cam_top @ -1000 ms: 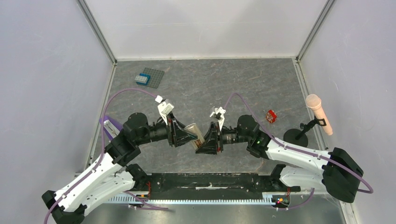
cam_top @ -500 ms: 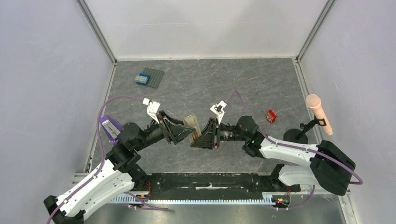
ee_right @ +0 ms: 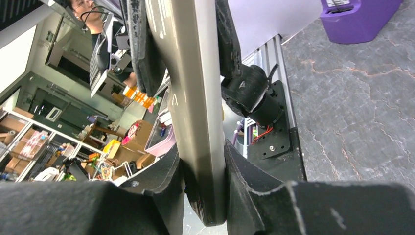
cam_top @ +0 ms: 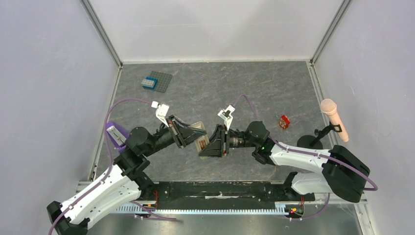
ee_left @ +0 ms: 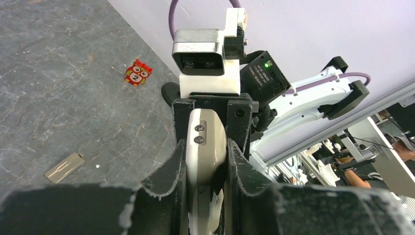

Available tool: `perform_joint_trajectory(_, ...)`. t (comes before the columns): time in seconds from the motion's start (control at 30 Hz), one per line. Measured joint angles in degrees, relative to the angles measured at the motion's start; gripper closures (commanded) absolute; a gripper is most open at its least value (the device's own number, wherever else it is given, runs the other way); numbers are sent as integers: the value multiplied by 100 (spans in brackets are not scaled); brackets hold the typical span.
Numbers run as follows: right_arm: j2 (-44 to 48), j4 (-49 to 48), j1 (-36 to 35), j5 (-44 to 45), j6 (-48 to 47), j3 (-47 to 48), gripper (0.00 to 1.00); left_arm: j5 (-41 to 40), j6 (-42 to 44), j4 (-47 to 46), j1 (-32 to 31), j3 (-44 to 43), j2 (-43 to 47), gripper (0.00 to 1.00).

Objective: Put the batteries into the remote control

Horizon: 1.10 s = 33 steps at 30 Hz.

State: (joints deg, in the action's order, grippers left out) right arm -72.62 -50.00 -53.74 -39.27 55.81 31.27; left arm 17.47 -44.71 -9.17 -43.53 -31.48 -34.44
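Both grippers clamp one slim white rectangular plastic remote control (ee_left: 208, 129), edge-on and in mid-air between them. Left gripper (ee_left: 205, 164) pinches one end, right gripper (ee_right: 203, 166) the other. Risks: opposed pulls could twist it or pop it loose, and both jaws slackening would probably drop it. Blue batteries not visible in any view.

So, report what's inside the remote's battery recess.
The remote control, gripped by the left gripper and right gripper, shows only a tan-and-dark patch from above; whether anything sits inside is too small to tell.
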Motion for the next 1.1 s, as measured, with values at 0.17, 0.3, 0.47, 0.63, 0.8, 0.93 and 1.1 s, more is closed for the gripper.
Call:
perform_joint_trajectory(0.17, 0, 144, -22, 81, -48, 140, 22, -225, 92, 212, -15, -17, 240, 98)
perform_joint_trajectory(0.3, 15, 686, -22, 584, -348, 262, 18, -1268, 420, 1386, -22, -297, 573, 98)
perform_joint_trajectory(0.47, 0, 1845, -157, 1851, -874, 584, 27, -3611, 1029, 3314, -22, -1237, 1069, 98)
perform_joint_trajectory(0.63, -1056, 3139, -638, 3532, -1167, 2057, 52, -5069, 1561, 4151, -22, -1932, 1547, 98)
perform_joint_trajectory(0.8, -2697, 4048, -1064, 4972, -1174, 3707, 61, -5622, 1956, 4483, -22, -2107, 1755, 98)
perform_joint_trajectory(0.93, -3810, 4583, -1307, 5746, -1340, 4605, 58, -5744, 2142, 4642, -22, -2153, 1757, 98)
perform_joint_trajectory(1.1, -4656, 4898, -1469, 6238, -1611, 5184, 36, -5761, 2212, 4684, -22, -2194, 1762, 98)
